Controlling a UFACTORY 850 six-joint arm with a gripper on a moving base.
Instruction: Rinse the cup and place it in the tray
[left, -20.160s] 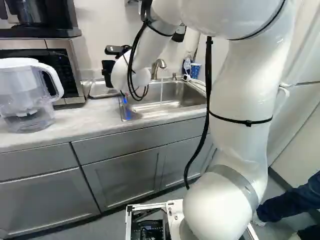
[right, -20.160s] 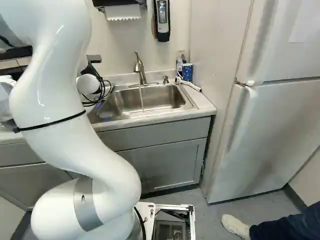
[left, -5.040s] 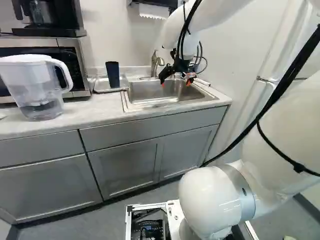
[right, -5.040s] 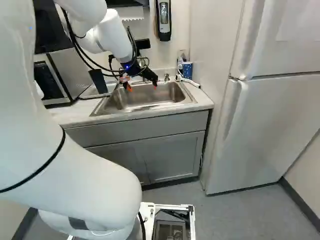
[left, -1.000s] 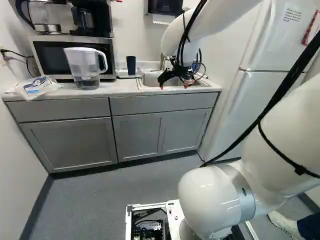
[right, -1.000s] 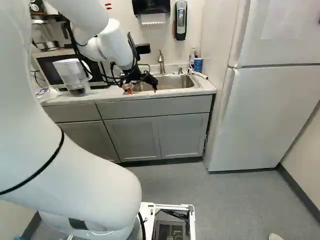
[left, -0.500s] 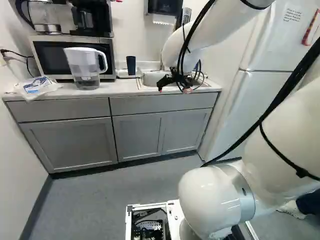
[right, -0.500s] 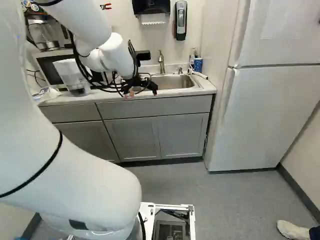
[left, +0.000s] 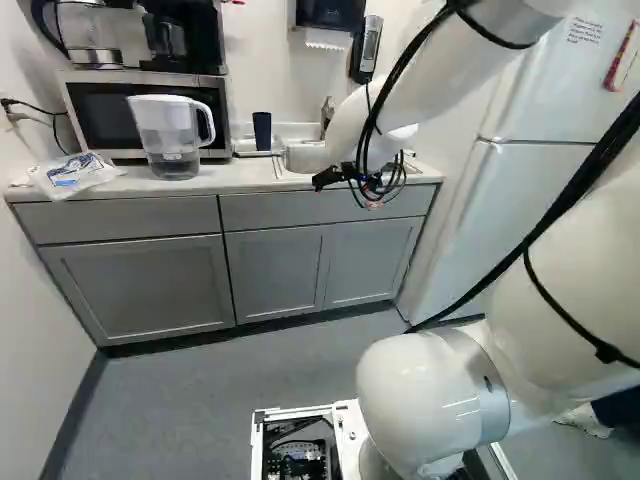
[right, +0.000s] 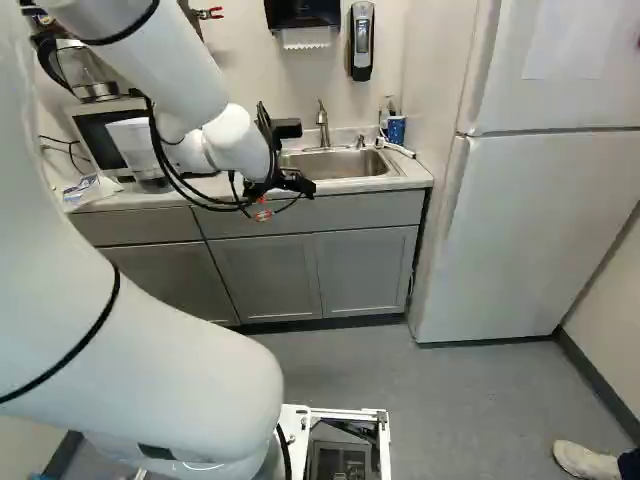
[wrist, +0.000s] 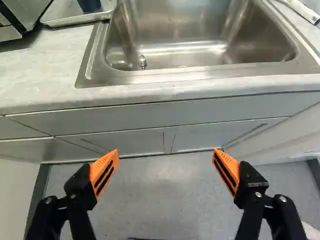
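Going through my cameras one at a time. In the left base view, the dark blue cup is standing in the metal tray, right between the microwave and the sink. So yeah, cup's in the tray. The clear pitcher sits on the counter in front of the microwave, with a plastic bag near it. My gripper hangs out at the counter's front edge, well apart from the cup.

Right base view: I can't make out the dark cup here. The sink is in plain sight though, faucet behind it, and a brighter blue cup stands at its back corner, near the tall white fridge.

Wrist view: my jaws are spread wide, orange pads far from each other and holding nothing. Through the gap I see cabinet doors and grey floor. The sink is ahead, with the tray beside it and just the bottom part of the dark blue cup showing.
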